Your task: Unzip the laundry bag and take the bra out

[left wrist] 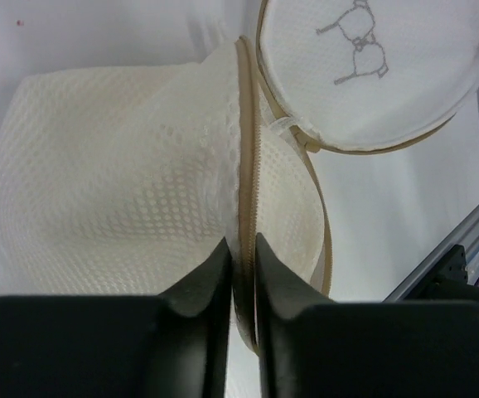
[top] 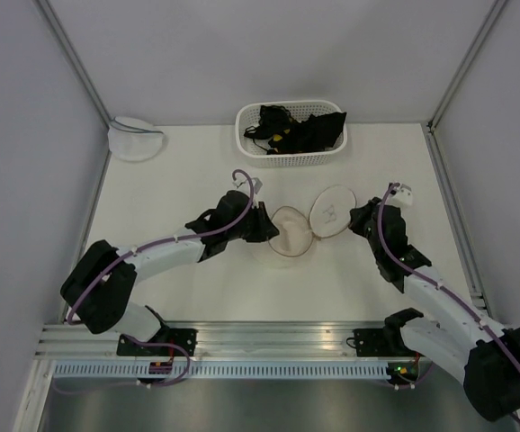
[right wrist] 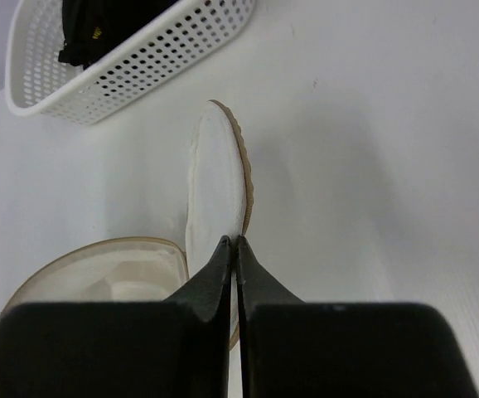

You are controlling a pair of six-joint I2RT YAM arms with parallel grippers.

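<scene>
Item: laundry bag (top: 292,236), centre of the table (top: 170,180), unzipped. I see the two halves side by side, running near-left to far-right. The bowl half has its mouth up, and the lid (top: 333,211) stands tilted on edge.
Left gripper (left wrist: 241,245): narrow, pinching the bowl's tan rim.
Right gripper (right wrist: 236,243): closed on the lid's edge.
Basket (top: 287,158), far: black bra (top: 312,131) inside.

No words, brands or numbers could be read; only a grey outline drawing (left wrist: 357,46) stood on the lid (left wrist: 405,91) of the laundry bag (left wrist: 115,199).
</scene>
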